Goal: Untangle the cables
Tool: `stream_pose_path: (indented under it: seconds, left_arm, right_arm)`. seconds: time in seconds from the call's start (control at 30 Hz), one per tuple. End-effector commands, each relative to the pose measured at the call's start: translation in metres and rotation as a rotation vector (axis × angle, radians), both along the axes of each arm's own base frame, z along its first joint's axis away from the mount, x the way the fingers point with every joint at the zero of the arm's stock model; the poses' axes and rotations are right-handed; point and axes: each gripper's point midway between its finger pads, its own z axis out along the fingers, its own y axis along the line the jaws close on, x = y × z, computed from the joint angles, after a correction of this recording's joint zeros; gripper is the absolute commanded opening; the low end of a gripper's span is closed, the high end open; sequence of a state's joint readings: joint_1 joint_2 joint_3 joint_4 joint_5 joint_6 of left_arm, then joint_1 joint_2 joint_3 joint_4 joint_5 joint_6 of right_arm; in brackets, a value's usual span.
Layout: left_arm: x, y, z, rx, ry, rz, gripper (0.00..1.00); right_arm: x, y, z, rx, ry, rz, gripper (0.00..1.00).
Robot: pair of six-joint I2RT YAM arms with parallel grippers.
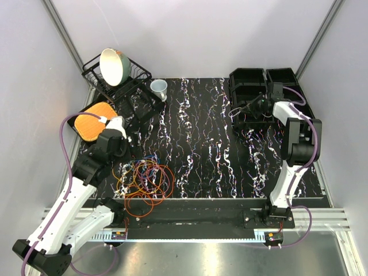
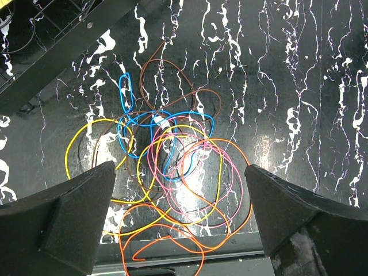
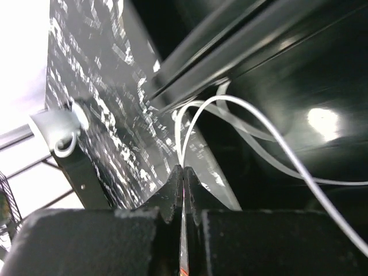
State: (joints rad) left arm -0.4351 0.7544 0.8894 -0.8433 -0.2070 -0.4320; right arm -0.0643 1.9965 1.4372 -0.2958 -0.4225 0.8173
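Observation:
The cables [image 1: 145, 178] lie in a loose tangle of orange, yellow, blue, pink and brown loops on the black marbled table [image 1: 201, 144], near its front left edge. In the left wrist view the tangle [image 2: 172, 155] lies between and beyond my fingers, and an orange loop [image 2: 167, 241] hangs over the table's front edge. My left gripper [image 1: 127, 154] [image 2: 179, 187] is open and empty above the tangle. My right gripper [image 1: 254, 107] [image 3: 184, 171] is shut on a thin white cable [image 3: 253, 123], which loops over the black bins [image 1: 287, 77].
A black dish rack [image 1: 135, 92] with a cream bowl [image 1: 114, 66] stands at the back left, with a small white cup [image 1: 159, 88] beside it. An orange pad [image 1: 92, 123] lies on a black tray at the left. The cup also shows in the right wrist view [image 3: 57, 123].

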Motion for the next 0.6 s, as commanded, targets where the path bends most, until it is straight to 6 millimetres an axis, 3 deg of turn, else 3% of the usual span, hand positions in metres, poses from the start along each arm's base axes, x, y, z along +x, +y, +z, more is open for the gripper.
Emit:
stream_pose_path:
  seconds: [0.0, 0.17, 0.33, 0.43, 0.47, 0.5, 0.53, 0.57]
  left_arm:
    - [0.008, 0.001, 0.007, 0.003, -0.047, 0.005, 0.99]
    - [0.008, 0.001, 0.006, 0.003, -0.046, 0.006, 0.99]
    - [0.008, 0.002, 0.007, 0.005, -0.047, 0.010, 0.99]
    - [0.008, 0.001, 0.006, 0.004, -0.047, 0.009, 0.99]
    - [0.009, 0.001, 0.007, 0.003, -0.046, 0.010, 0.99]
    - [0.008, 0.001, 0.007, 0.004, -0.046, 0.007, 0.99]
    - [0.009, 0.001, 0.006, 0.003, -0.045, 0.010, 0.99]
    - [0.008, 0.001, 0.007, 0.001, -0.047, 0.007, 0.99]
  right_arm:
    - [0.008, -0.030, 0.038, 0.001, -0.121, -0.055, 0.00]
    - [0.007, -0.055, 0.035, -0.019, -0.118, -0.094, 0.00]
    - [0.010, -0.051, 0.035, -0.005, -0.122, -0.057, 0.00]
    - [0.012, -0.049, 0.045, -0.060, -0.138, -0.040, 0.04]
    - [0.014, -0.048, 0.058, -0.084, -0.164, -0.034, 0.08]
    - [0.011, -0.047, 0.057, -0.127, -0.146, -0.030, 0.35]
    - [0.009, -0.047, 0.060, -0.156, -0.139, -0.027, 0.55]
    - [0.011, -0.049, 0.075, -0.188, -0.159, -0.031, 0.65]
